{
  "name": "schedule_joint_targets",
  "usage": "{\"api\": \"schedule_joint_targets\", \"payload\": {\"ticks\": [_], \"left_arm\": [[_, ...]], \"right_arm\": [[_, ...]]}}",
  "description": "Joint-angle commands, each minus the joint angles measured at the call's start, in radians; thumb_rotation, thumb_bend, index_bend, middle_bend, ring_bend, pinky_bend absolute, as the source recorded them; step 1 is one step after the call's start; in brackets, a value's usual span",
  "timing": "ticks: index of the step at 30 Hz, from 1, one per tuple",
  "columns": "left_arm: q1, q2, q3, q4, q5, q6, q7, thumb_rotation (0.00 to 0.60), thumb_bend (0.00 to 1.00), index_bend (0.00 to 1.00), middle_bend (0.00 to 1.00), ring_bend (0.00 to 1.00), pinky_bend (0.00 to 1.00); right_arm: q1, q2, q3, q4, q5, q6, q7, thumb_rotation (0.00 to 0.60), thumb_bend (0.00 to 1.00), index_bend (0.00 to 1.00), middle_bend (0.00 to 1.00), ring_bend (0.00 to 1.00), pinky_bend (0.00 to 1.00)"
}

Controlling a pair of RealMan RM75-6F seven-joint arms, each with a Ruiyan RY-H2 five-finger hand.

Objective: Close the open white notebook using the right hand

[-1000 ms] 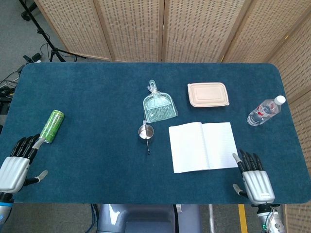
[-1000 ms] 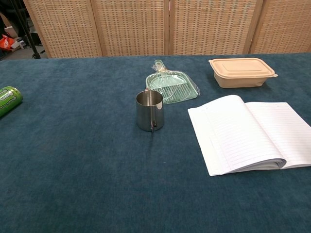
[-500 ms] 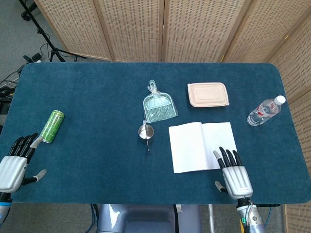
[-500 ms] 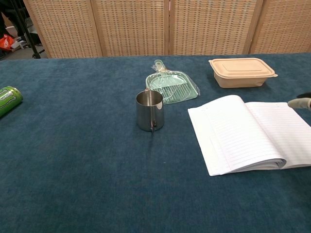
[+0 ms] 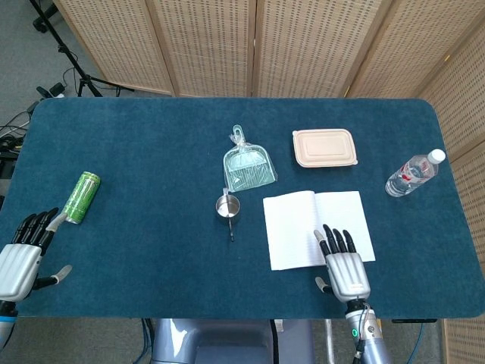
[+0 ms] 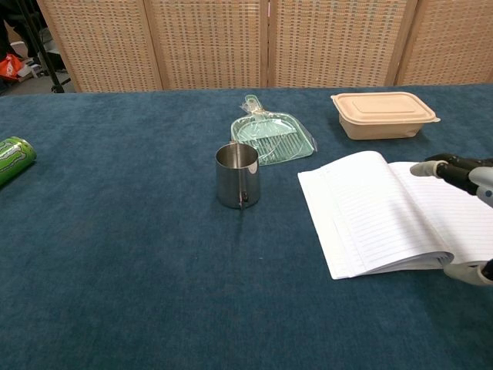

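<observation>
1. The right hand (image 5: 345,265) has moved left since the earlier frame and now hangs over the near right page of the white notebook (image 5: 317,227), fingers (image 6: 451,173) spread, grasping nothing.
2. The notebook lies open on the blue table (image 5: 151,174), right of the steel cup (image 5: 226,206) and near the tan lidded box (image 5: 324,147).
3. The left hand (image 5: 23,254) hangs over the near left edge, released, just beside the green can (image 5: 80,197).

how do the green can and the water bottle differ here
The green can is opaque and lies near the table's left edge; the water bottle is clear with a white cap and stands near the right edge. The can is close to the left robot hand; the bottle has no hand beside it. The can lies on its side and the bottle stands upright on the blue table.
</observation>
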Motion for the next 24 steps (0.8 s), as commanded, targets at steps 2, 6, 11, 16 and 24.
{"api": "schedule_joint_targets", "payload": {"ticks": [2,6,11,16,24], "left_arm": [[0.000,0.000,-0.001,0.000,-0.001,0.000,-0.001,0.600,0.19,0.00,0.00,0.00,0.00],[-0.001,0.000,-0.002,0.001,-0.004,-0.001,-0.001,0.600,0.19,0.00,0.00,0.00,0.00],[-0.003,-0.002,-0.003,0.004,-0.008,-0.006,0.000,0.600,0.19,0.00,0.00,0.00,0.00],[-0.003,-0.002,-0.003,0.006,-0.009,-0.008,-0.002,0.600,0.19,0.00,0.00,0.00,0.00],[-0.006,-0.003,-0.001,0.007,-0.007,-0.011,-0.005,0.600,0.19,0.00,0.00,0.00,0.00]], "right_arm": [[0.015,-0.025,0.006,0.010,0.020,0.009,-0.023,0.600,0.26,0.00,0.00,0.00,0.00],[0.031,-0.047,0.013,0.016,0.039,0.017,-0.045,0.600,0.26,0.00,0.00,0.00,0.00],[0.044,-0.072,0.016,0.025,0.070,0.028,-0.066,0.600,0.26,0.00,0.00,0.00,0.00],[0.051,-0.092,0.015,0.033,0.085,0.044,-0.077,0.600,0.26,0.00,0.00,0.00,0.00],[0.062,-0.125,0.012,0.039,0.113,0.075,-0.111,0.600,0.26,0.00,0.00,0.00,0.00]]}}
